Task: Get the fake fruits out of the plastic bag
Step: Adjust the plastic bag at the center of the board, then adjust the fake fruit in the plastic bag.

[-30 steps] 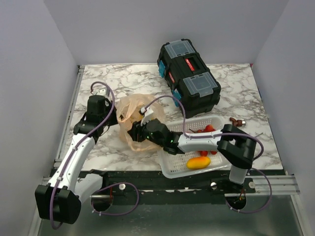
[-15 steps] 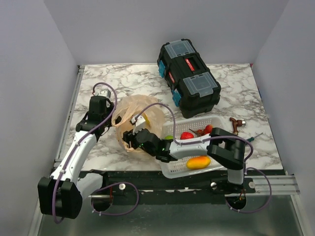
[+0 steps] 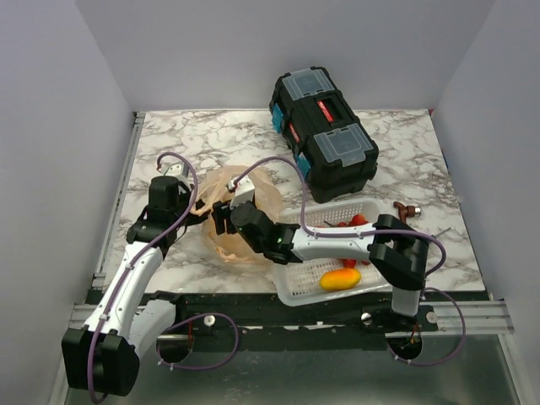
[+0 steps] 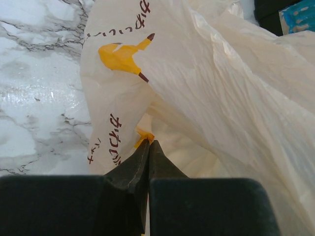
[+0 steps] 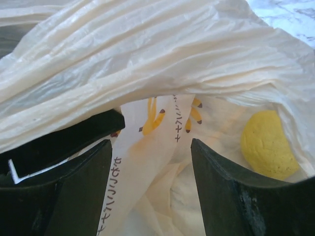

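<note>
The peach-tan plastic bag (image 3: 240, 245) lies crumpled at the table's front left. My left gripper (image 3: 197, 210) is shut on a fold of the bag (image 4: 206, 83) at its left edge, and its jaws (image 4: 148, 143) pinch the plastic. My right gripper (image 3: 222, 220) is open inside the bag's mouth; in the right wrist view it (image 5: 150, 147) is surrounded by bag plastic. A yellow lemon-like fruit (image 5: 268, 145) lies inside the bag, right of the right finger and apart from it. Red fruit pieces (image 3: 358, 221) show in the basket.
A white mesh basket (image 3: 294, 289) stands at the front right and holds an orange oblong fruit (image 3: 340, 278). A black toolbox (image 3: 325, 135) sits at the back. A small brown piece (image 3: 407, 207) lies right of the basket. My right arm stretches across the basket.
My right gripper has swung from the bag's front side up and back into the bag's mouth. The bag has been pulled and reshaped. My left gripper has kept its hold.
</note>
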### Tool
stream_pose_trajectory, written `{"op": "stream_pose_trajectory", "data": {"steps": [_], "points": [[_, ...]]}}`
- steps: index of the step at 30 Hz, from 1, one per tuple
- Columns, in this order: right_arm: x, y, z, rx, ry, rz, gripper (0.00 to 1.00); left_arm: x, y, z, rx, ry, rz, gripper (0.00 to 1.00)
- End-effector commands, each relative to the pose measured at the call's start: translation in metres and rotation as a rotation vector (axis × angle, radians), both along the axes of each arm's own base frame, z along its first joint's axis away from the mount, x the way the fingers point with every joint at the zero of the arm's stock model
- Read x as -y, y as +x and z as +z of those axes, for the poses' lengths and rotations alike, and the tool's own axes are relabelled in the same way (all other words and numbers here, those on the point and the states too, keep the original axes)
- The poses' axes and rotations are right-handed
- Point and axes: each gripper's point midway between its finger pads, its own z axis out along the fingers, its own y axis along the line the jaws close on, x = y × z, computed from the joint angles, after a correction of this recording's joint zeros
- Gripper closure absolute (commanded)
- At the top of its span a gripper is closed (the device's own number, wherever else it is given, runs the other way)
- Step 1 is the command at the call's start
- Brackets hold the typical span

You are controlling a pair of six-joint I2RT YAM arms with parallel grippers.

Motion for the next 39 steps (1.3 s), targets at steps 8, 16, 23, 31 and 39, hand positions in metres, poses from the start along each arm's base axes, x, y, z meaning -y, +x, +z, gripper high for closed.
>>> {"op": "stream_pose_trajectory", "data": {"steps": [8,16,23,31,39], "points": [[0.022,0.043,-0.008,0.152,-0.29,-0.188,0.33,0.012,-0.004,0.008,0.041,-0.046,-0.065,1.0],[0.033,0.05,-0.031,0.201,-0.496,-0.165,0.3,0.013,0.0,0.01,0.04,-0.045,-0.068,1.0],[0.048,0.069,-0.04,0.228,-0.647,-0.188,0.21,0.016,0.0,0.01,0.04,-0.06,-0.074,1.0],[0.061,0.092,-0.06,0.183,-0.748,-0.188,0.08,0.02,-0.001,0.01,0.028,-0.08,-0.087,1.0],[0.071,0.104,-0.074,0.166,-0.841,-0.226,0.0,0.023,0.001,0.011,0.023,-0.09,-0.094,1.0]]}}
